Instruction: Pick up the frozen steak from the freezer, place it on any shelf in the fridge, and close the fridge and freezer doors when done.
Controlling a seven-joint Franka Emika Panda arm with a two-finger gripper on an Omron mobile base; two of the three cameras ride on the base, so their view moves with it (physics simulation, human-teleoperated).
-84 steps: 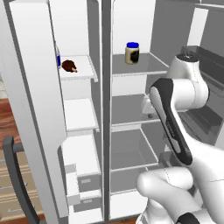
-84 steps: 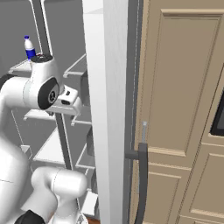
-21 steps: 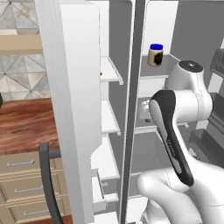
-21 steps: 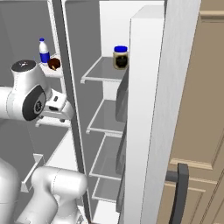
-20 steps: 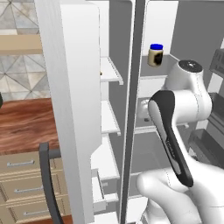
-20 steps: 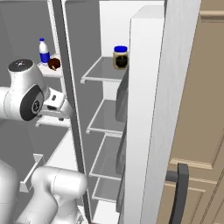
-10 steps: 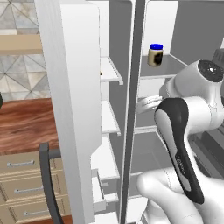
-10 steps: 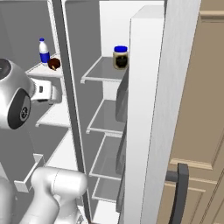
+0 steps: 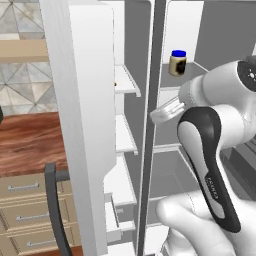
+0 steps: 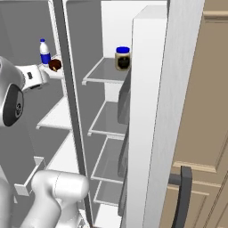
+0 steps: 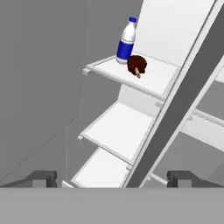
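The frozen steak (image 11: 136, 64) is a small brown lump with a pale bone end, lying on the top freezer shelf (image 11: 157, 74) beside a bottle. It also shows on that shelf as the steak (image 10: 55, 65) from the right base. My gripper (image 11: 113, 178) is open, its two dark fingertips (image 11: 43, 177) wide apart with nothing between them. It hangs in front of the freezer compartment, below the steak and well short of it. The hand (image 10: 33, 75) points at the freezer shelves. Both the freezer door (image 9: 85, 125) and the fridge door (image 10: 156, 111) stand open.
A white bottle with a blue label (image 11: 127, 39) stands right behind the steak. A blue-lidded jar (image 10: 122, 58) sits on the top fridge shelf. The grey centre post (image 11: 175, 109) divides freezer from fridge. Bare shelves (image 11: 118, 133) lie below. Wooden drawers (image 9: 25, 200) stand left.
Since 4.2 s ago the camera has shifted with the base. Over the last second the arm swung up and left, bringing the hand to face the freezer shelves. The steak has not moved.
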